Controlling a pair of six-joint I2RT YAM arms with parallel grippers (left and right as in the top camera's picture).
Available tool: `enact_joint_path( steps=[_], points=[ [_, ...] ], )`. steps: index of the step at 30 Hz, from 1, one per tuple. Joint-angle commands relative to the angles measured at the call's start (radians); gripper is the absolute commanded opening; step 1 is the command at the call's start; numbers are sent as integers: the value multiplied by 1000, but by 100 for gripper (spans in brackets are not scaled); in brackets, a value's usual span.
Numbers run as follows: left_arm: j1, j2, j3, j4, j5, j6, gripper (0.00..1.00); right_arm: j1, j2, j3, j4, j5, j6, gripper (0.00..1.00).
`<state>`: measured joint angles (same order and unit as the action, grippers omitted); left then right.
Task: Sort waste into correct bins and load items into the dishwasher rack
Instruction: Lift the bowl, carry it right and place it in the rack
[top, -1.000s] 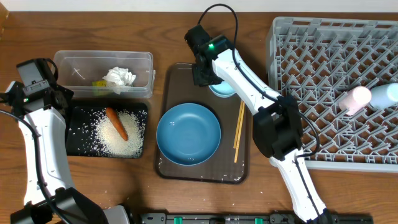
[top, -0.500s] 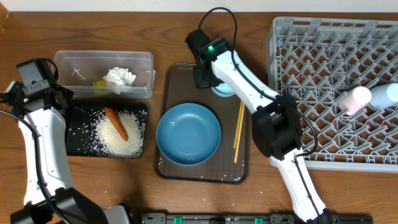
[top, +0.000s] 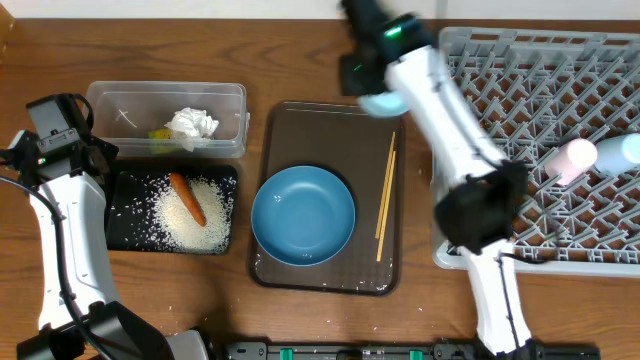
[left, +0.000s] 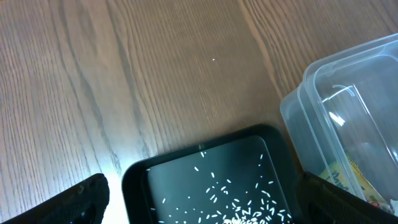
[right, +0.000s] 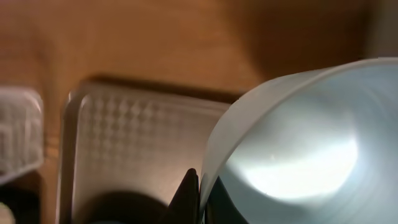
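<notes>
Overhead only: full layout. The right end effector (top: 362, 76) is over the far edge of the brown serving tray (top: 290, 125), just left of the grey dishwasher rack (top: 520, 90); that arm is motion-blurred. The small light-blue bowl (top: 384, 102) sits right at its tip, on the side toward the rack. The wrist camera shows what overhead can't: the jaws are pinched right down on the bowl's rim, with one dark finger (right: 188, 196) against the rim's outer edge. The bowl fills the right side of that view, tilted, with a pale glossy inside and nothing in it.

The left end effector (left: 202, 186) is spread wide and holds nothing. It is over the corner of the black tray (left: 134, 177), and the clear tub (left: 336, 118) is just to one side. Bare tabletop (left: 124, 74) lies beyond.

- On the serving tray: large blue dish (top: 303, 215) and chopsticks (top: 385, 200), lying side by side, not touching.
- In the black tray: heap of rice (top: 195, 225) with the carrot (top: 187, 198) lying on it.
- In the tub: crumpled tissue (top: 192, 124), with the yellow-green wrapper (top: 158, 133) beside it.
- In the rack: a pale cup (top: 570, 158) on its side, near the right edge.
</notes>
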<state>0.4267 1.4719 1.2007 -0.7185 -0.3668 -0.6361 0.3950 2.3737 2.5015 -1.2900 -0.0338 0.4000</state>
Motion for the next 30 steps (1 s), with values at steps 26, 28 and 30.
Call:
enact_joint_path(
  steps=[26,28,30],
  points=[
    [4,-2,0,-3,-18,-16,97,-798,-56,-209,-224,-1129,-663,1],
    [4,-2,0,-3,-18,-16,97,-816,-56,-253,-165,-1194,-663,1],
    [4,-2,0,-3,-18,-16,97,-831,-56,-295,-109,-1278,-663,1]
  ],
)
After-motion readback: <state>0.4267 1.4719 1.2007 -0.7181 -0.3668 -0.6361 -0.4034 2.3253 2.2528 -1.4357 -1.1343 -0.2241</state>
